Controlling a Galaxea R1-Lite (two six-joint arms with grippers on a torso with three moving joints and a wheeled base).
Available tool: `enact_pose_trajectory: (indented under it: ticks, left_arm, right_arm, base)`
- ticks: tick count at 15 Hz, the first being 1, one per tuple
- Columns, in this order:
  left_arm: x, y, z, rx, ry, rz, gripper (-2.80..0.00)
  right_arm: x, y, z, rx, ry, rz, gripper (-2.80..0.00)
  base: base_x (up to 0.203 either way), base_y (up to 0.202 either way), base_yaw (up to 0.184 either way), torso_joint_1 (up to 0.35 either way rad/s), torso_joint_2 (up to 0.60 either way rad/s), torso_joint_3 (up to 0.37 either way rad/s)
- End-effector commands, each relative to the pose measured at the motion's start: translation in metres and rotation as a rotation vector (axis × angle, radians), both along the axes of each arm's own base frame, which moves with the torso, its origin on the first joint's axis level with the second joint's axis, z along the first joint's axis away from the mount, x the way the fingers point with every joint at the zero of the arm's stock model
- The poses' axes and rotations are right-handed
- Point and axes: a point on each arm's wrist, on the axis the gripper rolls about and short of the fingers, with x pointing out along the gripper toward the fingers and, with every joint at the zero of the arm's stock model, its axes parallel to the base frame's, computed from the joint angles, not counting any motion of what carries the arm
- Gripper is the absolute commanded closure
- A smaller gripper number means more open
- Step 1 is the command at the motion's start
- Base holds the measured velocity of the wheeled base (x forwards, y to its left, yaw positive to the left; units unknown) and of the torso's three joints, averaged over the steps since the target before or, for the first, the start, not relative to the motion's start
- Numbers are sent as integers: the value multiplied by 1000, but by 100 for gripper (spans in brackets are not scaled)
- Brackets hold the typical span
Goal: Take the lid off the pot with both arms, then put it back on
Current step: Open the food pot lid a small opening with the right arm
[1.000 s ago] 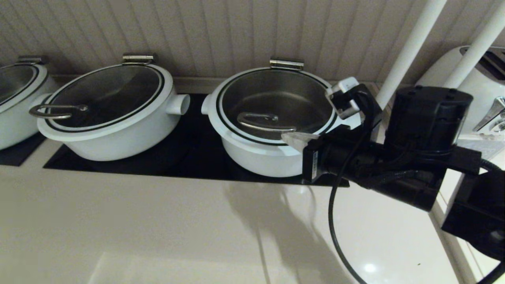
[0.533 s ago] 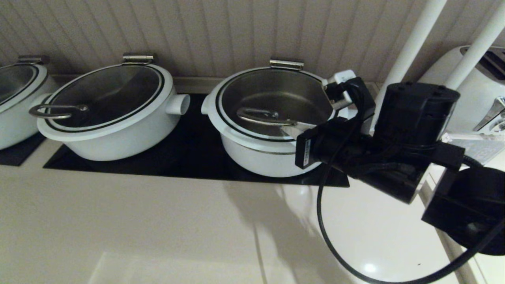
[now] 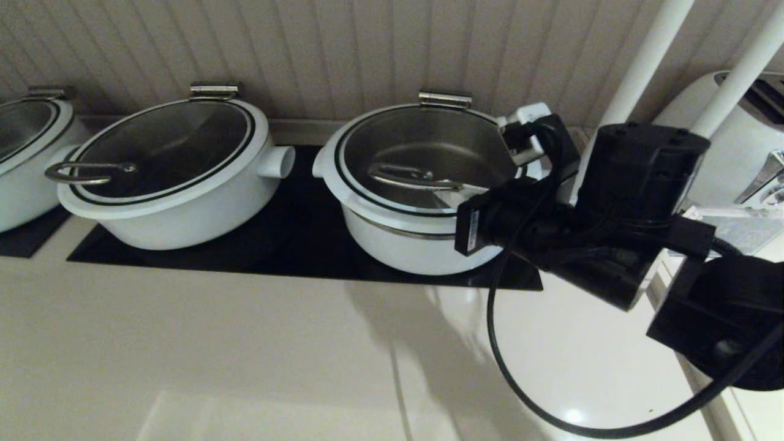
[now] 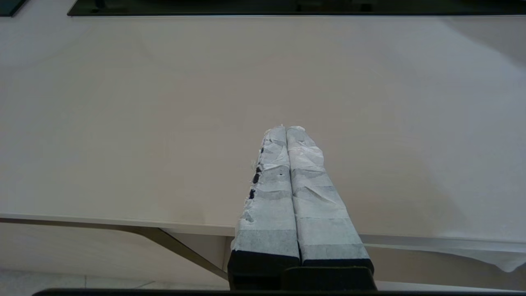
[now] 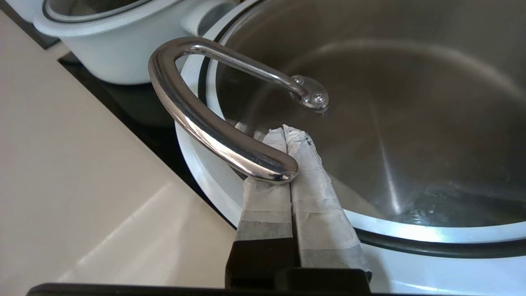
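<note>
The white pot stands on the black cooktop. Its glass lid is tilted, the front edge raised so the pot's steel rim shows beneath. My right gripper is shut, with its taped fingers pressed together and hooked under the near end of the lid's steel bar handle. In the right wrist view the handle rests across the gripper, above the lid. My left gripper is shut and empty over the bare counter, out of the head view.
A wider white pot with a loop-handled lid stands to the left, and a third pot at the far left. A toaster and two white poles stand at the right. The panelled wall is close behind.
My right arm has moved up and toward the pot. Its shut fingers slid under the handle and the lid's front edge has risen off the pot.
</note>
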Motion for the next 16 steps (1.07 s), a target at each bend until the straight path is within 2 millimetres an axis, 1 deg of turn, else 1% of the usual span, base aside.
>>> enact_pose_trajectory:
  ticks: [1, 4, 6, 8, 10, 12, 14, 16]
  left_arm:
    - [0, 0, 0, 2, -1, 0, 0]
    - [0, 0, 1, 61, -9, -9, 0]
    - [0, -1, 2, 106, -16, -34, 0]
    - [-3, -2, 10, 132, -43, -80, 0]
    - [-5, -4, 27, 135, -65, -185, 0]
    - [-1, -5, 46, 135, -50, -244, 0]
    - [6, -6, 69, 129, -33, -292, 0]
    - [16, -7, 87, 122, -10, -336, 0]
  right_arm:
    - [-2, -2, 9, 20, -23, -1, 0]
    - [-2, -3, 17, 35, -40, -3, 0]
    - [-2, -4, 17, 32, -36, -6, 0]
    - [-3, -5, 19, 35, -40, -6, 0]
    - [-3, -6, 20, 37, -42, -7, 0]
    - [-3, -6, 19, 36, -41, -7, 0]
    - [-3, -6, 20, 38, -44, -8, 0]
    - [-3, -6, 22, 40, -48, -8, 0]
  base:
    - [0, 0, 0, 0, 0, 0]
    - [0, 0, 0, 0, 0, 0]
    - [0, 0, 0, 0, 0, 0]
    - [0, 0, 0, 0, 0, 0]
    - [0, 0, 0, 0, 0, 0]
    - [0, 0, 0, 0, 0, 0]
    - [0, 0, 0, 0, 0, 0]
    - [0, 0, 0, 0, 0, 0]
